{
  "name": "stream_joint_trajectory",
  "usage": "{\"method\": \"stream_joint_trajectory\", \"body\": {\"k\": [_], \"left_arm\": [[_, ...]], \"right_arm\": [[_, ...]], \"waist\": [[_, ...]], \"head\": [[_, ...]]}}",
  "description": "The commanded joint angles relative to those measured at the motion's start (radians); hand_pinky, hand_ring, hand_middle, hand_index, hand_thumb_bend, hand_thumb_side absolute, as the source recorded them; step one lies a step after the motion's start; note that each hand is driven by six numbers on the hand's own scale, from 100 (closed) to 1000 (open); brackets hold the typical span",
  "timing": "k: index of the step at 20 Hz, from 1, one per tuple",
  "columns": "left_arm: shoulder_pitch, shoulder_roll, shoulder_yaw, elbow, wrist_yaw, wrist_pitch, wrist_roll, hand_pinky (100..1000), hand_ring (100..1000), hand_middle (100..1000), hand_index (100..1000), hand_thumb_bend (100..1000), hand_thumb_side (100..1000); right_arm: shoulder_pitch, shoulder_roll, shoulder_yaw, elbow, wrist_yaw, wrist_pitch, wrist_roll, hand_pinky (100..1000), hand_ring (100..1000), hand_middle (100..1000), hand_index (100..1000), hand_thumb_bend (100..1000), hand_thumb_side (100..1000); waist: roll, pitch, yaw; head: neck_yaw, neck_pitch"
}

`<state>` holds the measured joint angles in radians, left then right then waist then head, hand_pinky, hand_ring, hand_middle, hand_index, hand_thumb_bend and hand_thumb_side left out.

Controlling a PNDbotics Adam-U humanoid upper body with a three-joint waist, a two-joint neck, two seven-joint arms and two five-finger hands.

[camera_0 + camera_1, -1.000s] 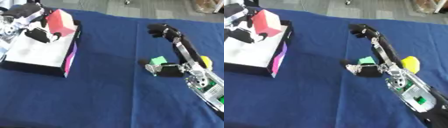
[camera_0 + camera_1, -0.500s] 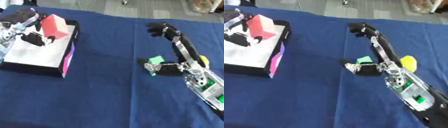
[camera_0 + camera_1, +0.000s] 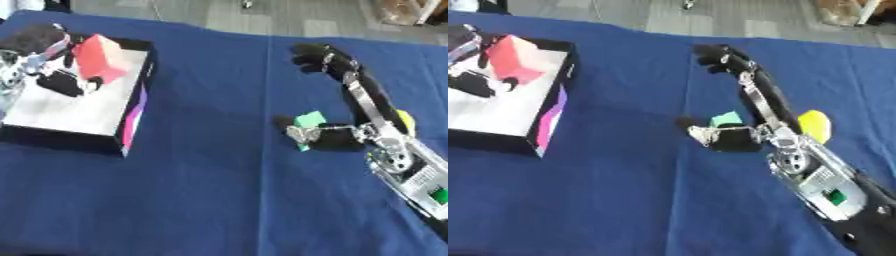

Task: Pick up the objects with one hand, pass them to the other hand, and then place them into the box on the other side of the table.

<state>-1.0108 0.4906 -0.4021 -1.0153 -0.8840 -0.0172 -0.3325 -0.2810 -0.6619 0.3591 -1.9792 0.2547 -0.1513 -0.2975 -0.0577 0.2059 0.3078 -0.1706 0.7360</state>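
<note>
The pink block is pinched by the left hand over the box (light, rigid, best held by flat faces). The right hand is open beside the green block.

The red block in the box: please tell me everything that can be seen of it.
The red block is a plain pinkish-red solid with flat faces and sharp edges, one face lighter than the others. It is held tilted inside the box, near its far wall, above the white floor. The left hand holds it, with dark fingers curled against its left side. Its material cannot be told.
</note>
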Motion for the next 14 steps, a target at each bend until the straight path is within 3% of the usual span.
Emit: {"method": "stream_joint_trajectory", "body": {"k": [1, 9, 14], "left_arm": [[-0.017, 0.014, 0.024, 0.004, -0.04, -0.012, -0.014, 1000, 917, 779, 935, 591, 338], [-0.018, 0.016, 0.044, 0.035, -0.053, -0.014, -0.013, 1000, 926, 781, 947, 558, 399], [-0.019, 0.013, 0.047, 0.024, -0.035, -0.01, -0.008, 1000, 904, 758, 927, 431, 357]], "right_arm": [[-0.008, -0.009, -0.01, -0.021, 0.001, -0.001, -0.003, 753, 801, 821, 900, 509, 100], [-0.011, -0.016, -0.011, -0.021, -0.002, -0.018, -0.014, 751, 797, 818, 899, 556, 100], [-0.012, -0.02, -0.014, -0.021, -0.006, -0.018, -0.018, 751, 797, 819, 899, 567, 100]], "waist": [[-0.005, -0.027, -0.002], [-0.002, -0.022, -0.005], [0.0, -0.023, -0.007]], "head": [[-0.004, -0.009], [-0.008, -0.004], [-0.021, 0.004]]}}
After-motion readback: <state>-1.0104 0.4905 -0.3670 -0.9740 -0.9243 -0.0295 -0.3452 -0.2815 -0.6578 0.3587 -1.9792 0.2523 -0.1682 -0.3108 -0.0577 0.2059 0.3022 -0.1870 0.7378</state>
